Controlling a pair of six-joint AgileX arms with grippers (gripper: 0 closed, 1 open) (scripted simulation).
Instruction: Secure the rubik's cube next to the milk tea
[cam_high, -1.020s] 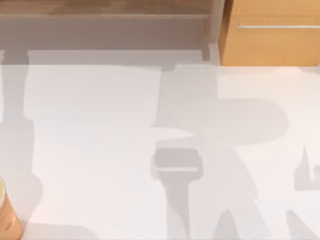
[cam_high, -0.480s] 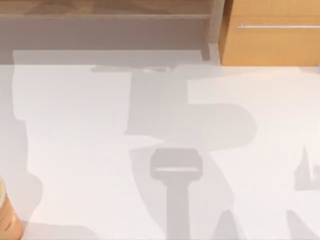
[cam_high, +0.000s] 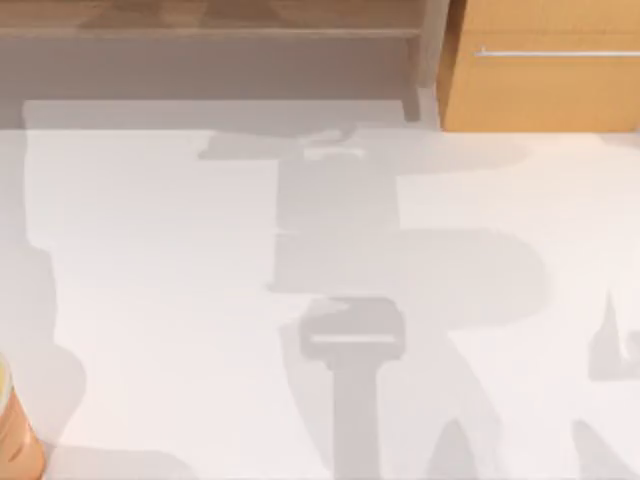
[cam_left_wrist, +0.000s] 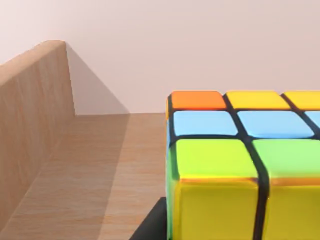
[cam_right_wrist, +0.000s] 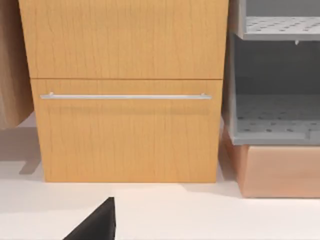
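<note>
Rubik's cube (cam_left_wrist: 235, 165): close in the left wrist view, resting on a wooden shelf floor (cam_left_wrist: 100, 175); its tiles are orange, yellow, blue and green with black seams.
Wooden side wall (cam_left_wrist: 30, 125): stands upright beside the cube, well apart from it, with a pale back wall behind.
Milk tea (cam_high: 12, 430): a glossy tan-orange cup with a yellowish band, at the counter's near left corner, cut by the top view's edge.
Counter (cam_high: 180, 260): white, crossed by grey arm shadows around its middle and along the near edge.
Wooden cabinet (cam_high: 540, 65): at the counter's far right corner, with a thin silver bar handle (cam_high: 555, 52); the right wrist view faces its front, the handle running level across the panel.
Grey perforated shelves (cam_right_wrist: 275, 120): just beside the cabinet in the right wrist view, above a tan block.
Left end effector: I cannot tell whether its fingers are apart or together.
Right end effector: a dark part (cam_right_wrist: 95, 225) juts in over the counter; I cannot tell its state.
</note>
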